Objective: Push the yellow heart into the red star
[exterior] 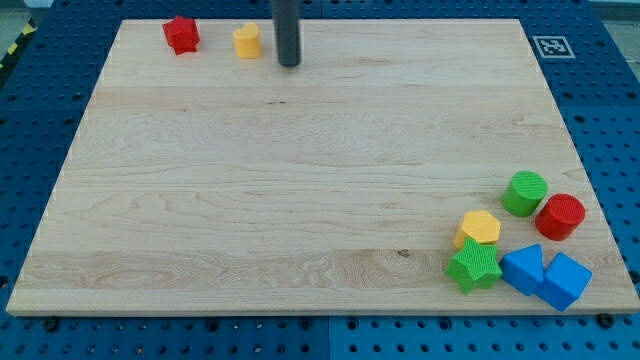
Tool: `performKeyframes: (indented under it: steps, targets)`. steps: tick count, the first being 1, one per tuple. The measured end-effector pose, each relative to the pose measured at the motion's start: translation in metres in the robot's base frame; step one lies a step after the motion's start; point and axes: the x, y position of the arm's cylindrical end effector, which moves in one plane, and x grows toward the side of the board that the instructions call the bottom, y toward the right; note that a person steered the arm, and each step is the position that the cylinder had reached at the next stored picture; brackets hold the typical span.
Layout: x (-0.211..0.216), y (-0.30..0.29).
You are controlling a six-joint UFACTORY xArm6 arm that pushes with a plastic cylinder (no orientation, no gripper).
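Observation:
The yellow heart (pixel 246 41) lies near the view's top edge of the wooden board, left of centre. The red star (pixel 181 34) lies to its left, a gap apart, near the board's top left corner. My tip (pixel 289 64) is at the end of the dark rod, just to the right of the yellow heart and slightly below it, not touching it.
A cluster of blocks sits at the board's bottom right: a green cylinder (pixel 524 193), a red cylinder (pixel 560 216), a yellow hexagon (pixel 480 228), a green star (pixel 474 266) and two blue blocks (pixel 546 273). A marker tag (pixel 550 46) is at the top right corner.

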Motion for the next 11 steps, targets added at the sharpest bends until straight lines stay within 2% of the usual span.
performKeyframes:
  steps: [1,4,5,6,7,8,9,10,11]
  targets:
    - [-0.021,-0.005]
    - [-0.024,-0.1]
    - [-0.023,-0.087]
    - [-0.021,-0.046]
    - [0.005,0.025]
    - [0.032,0.132]
    - [0.071,0.252]
    - [0.126,0.348]
    - [0.168,0.379]
